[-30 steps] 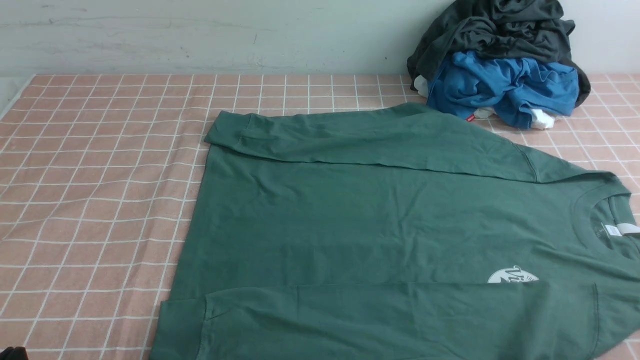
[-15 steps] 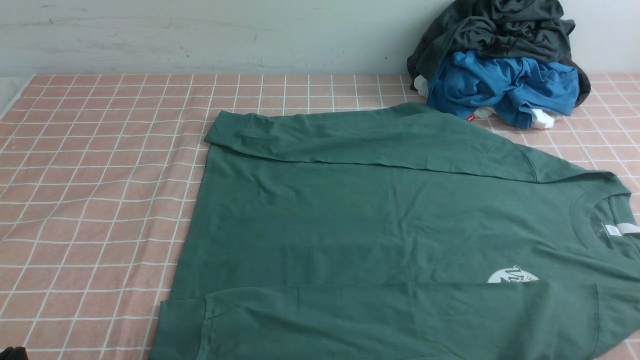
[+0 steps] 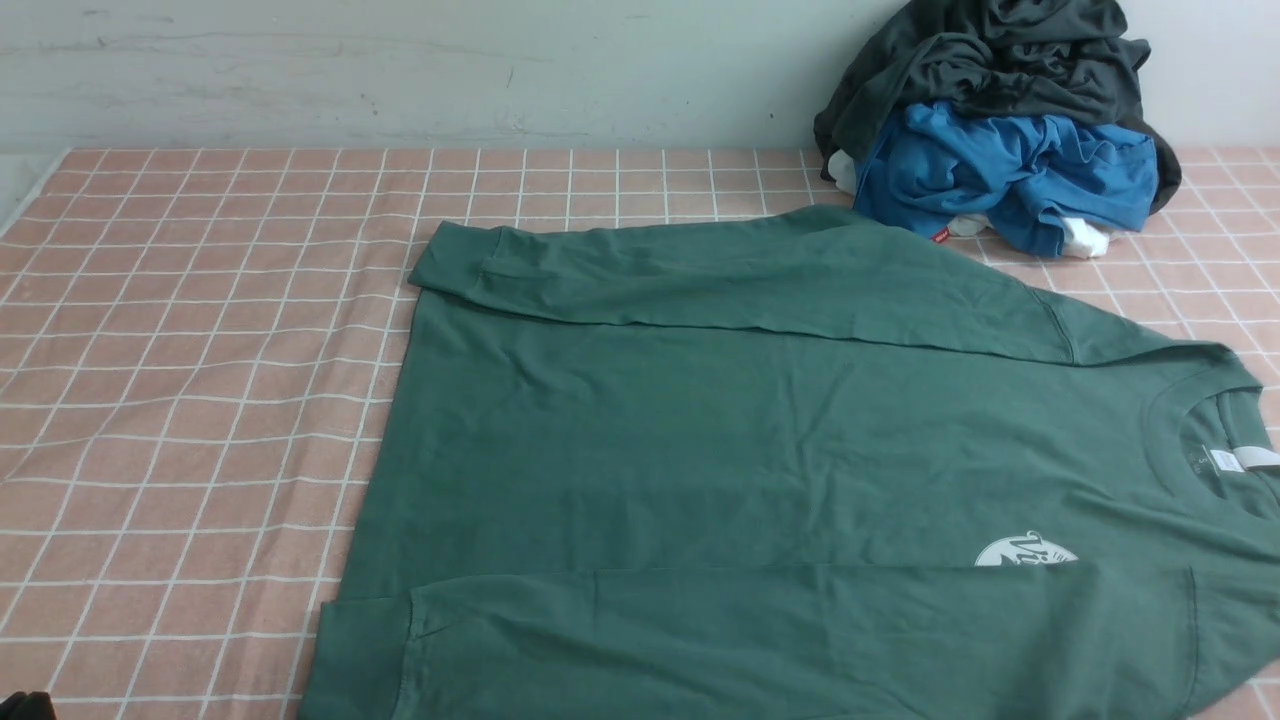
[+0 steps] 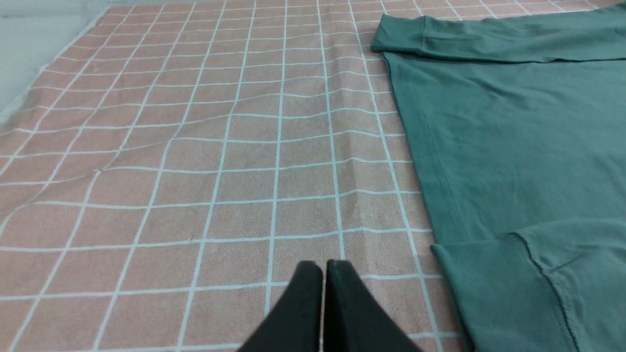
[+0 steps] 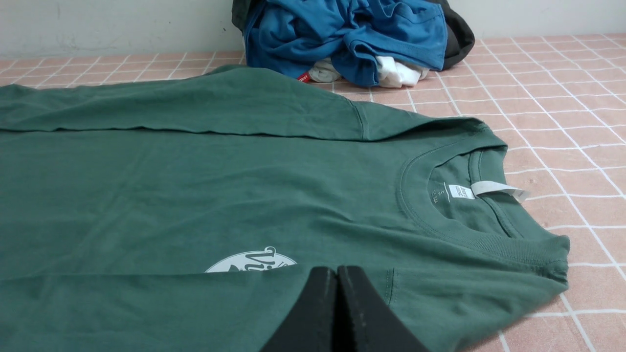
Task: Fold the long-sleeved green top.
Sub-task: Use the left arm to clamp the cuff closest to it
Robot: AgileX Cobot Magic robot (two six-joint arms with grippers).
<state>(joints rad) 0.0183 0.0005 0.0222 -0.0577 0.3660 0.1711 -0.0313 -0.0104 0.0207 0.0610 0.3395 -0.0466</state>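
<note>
The green long-sleeved top (image 3: pixel 760 450) lies flat on the checked cloth, collar to the right, hem to the left, both sleeves folded across the body. Its white logo (image 3: pixel 1025 551) peeks out above the near sleeve, and a white label (image 5: pixel 496 188) sits in the collar. My left gripper (image 4: pixel 324 265) is shut and empty above bare cloth, just left of the near cuff (image 4: pixel 494 288). Over the near sleeve beside the shoulder seam, my right gripper (image 5: pixel 336 270) is shut and empty too. Only the tip of my left gripper shows in the front view.
A pile with a bright blue garment (image 3: pixel 1010 180) under a dark grey-black one (image 3: pixel 1000 60) sits at the back right against the wall, touching the top's far sleeve. The pink checked cloth (image 3: pixel 190 400) is wrinkled left of the top. Its left edge (image 4: pixel 29 93) shows.
</note>
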